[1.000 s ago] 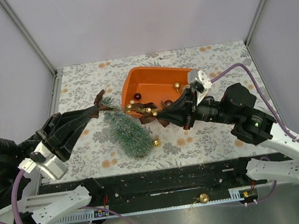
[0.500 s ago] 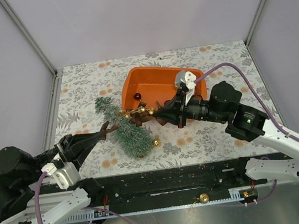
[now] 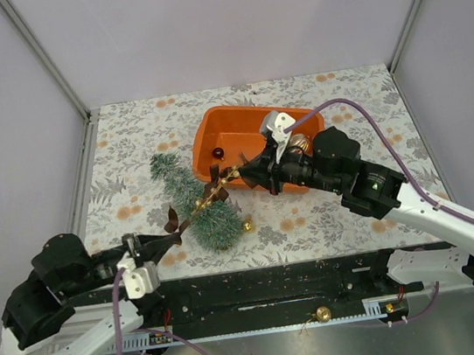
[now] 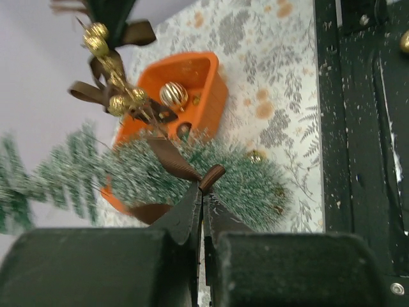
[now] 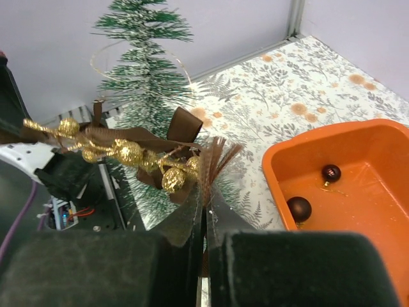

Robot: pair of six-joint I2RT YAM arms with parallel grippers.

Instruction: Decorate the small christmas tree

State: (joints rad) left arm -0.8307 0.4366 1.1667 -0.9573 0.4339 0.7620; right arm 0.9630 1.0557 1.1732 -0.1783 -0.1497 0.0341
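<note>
The left gripper (image 3: 171,231) and right gripper (image 3: 241,171) each pinched a garland (image 3: 209,195) end, with the tree (image 3: 180,181) standing upright between them.

Left gripper (image 4: 203,195) pinches the end of a brown ribbon (image 4: 174,158) strung with gold beads (image 4: 119,104). Tree (image 4: 246,182) stands behind it; 1 gold bauble (image 4: 173,94) sits in the orange tray (image 4: 216,96).

garland (image 3: 210,194) across tree (image 3: 215,225), tree left of tray (image 3: 239,127)
</note>
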